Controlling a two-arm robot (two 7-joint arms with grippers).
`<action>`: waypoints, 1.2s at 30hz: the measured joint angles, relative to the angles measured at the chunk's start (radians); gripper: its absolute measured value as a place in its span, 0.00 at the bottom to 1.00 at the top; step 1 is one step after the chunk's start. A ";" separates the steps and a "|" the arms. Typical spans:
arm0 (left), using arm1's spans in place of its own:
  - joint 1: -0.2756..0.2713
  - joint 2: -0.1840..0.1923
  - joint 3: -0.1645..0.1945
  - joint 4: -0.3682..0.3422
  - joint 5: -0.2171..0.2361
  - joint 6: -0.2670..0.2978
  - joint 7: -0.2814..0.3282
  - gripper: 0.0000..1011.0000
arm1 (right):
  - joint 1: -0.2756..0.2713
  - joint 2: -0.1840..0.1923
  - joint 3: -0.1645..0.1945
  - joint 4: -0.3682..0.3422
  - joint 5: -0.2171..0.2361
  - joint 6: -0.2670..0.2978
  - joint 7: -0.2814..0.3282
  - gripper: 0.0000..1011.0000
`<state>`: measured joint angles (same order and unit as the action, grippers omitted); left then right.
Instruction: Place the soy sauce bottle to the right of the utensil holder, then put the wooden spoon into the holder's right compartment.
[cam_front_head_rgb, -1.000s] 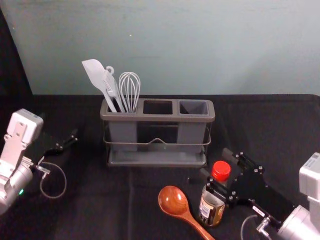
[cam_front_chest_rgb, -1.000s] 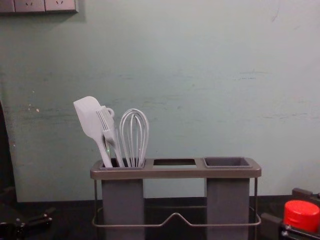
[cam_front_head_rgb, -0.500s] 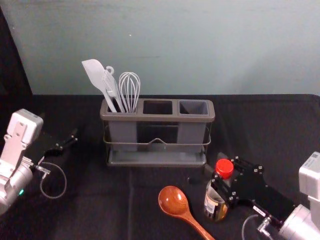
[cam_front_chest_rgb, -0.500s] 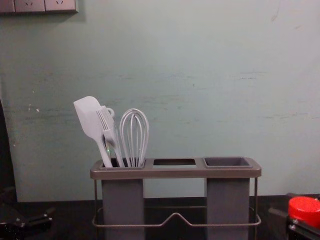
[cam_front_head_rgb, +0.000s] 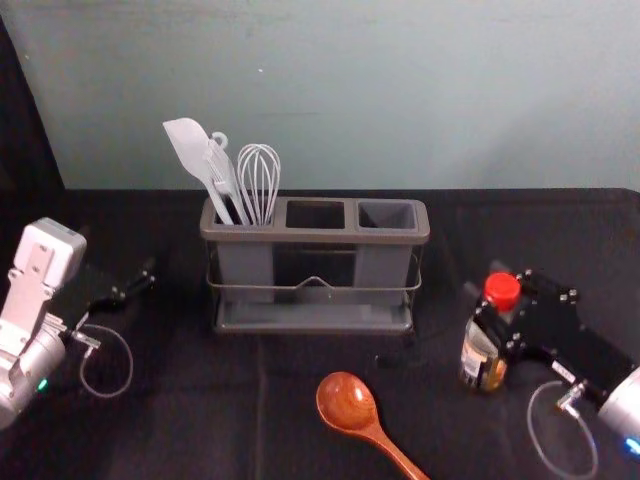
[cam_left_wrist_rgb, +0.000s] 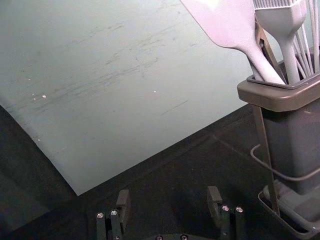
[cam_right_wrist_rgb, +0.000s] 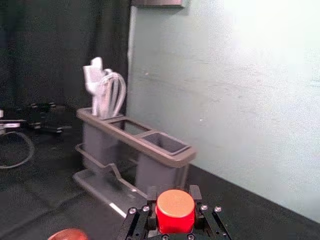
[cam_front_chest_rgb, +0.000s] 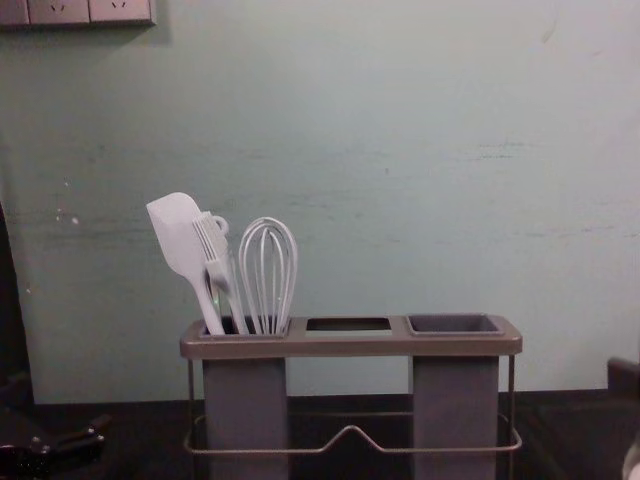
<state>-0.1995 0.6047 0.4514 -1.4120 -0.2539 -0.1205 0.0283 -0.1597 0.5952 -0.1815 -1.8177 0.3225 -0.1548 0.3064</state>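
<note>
The soy sauce bottle (cam_front_head_rgb: 480, 360), red-capped and upright, is held by my right gripper (cam_front_head_rgb: 488, 290) to the right of the spoon, nearer than the utensil holder (cam_front_head_rgb: 315, 238). In the right wrist view the pads of the right gripper (cam_right_wrist_rgb: 173, 194) close on both sides of the red cap (cam_right_wrist_rgb: 175, 212). Whether the bottle's base touches the table I cannot tell. The wooden spoon (cam_front_head_rgb: 348, 402) lies in front of the holder, bowl toward it. My left gripper (cam_front_head_rgb: 147, 276) is parked at the left; in the left wrist view the left gripper (cam_left_wrist_rgb: 169, 199) is open.
A white spatula (cam_front_head_rgb: 188, 148), a brush and a whisk (cam_front_head_rgb: 259, 180) stand in the holder's left compartment. Its middle and right compartments (cam_front_head_rgb: 387, 215) hold nothing visible. Behind the black-covered table (cam_front_head_rgb: 180, 400) rises a pale wall.
The bottle has travelled rightward and somewhat farther from me with my right gripper, away from the spoon, and its cap has left the chest view. The left arm has stayed still.
</note>
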 joint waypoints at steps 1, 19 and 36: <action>0.000 0.000 0.000 0.000 0.000 0.000 0.000 1.00 | 0.017 -0.007 0.005 0.019 0.002 -0.003 0.004 0.39; 0.000 0.000 0.000 0.000 0.000 0.000 0.000 1.00 | 0.279 -0.143 -0.022 0.305 0.019 -0.016 0.094 0.39; 0.000 0.000 0.000 0.000 0.000 0.000 0.000 1.00 | 0.388 -0.223 -0.042 0.458 -0.012 -0.058 0.115 0.39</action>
<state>-0.1995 0.6047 0.4514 -1.4120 -0.2539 -0.1205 0.0283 0.2280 0.3719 -0.2230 -1.3593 0.3107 -0.2131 0.4212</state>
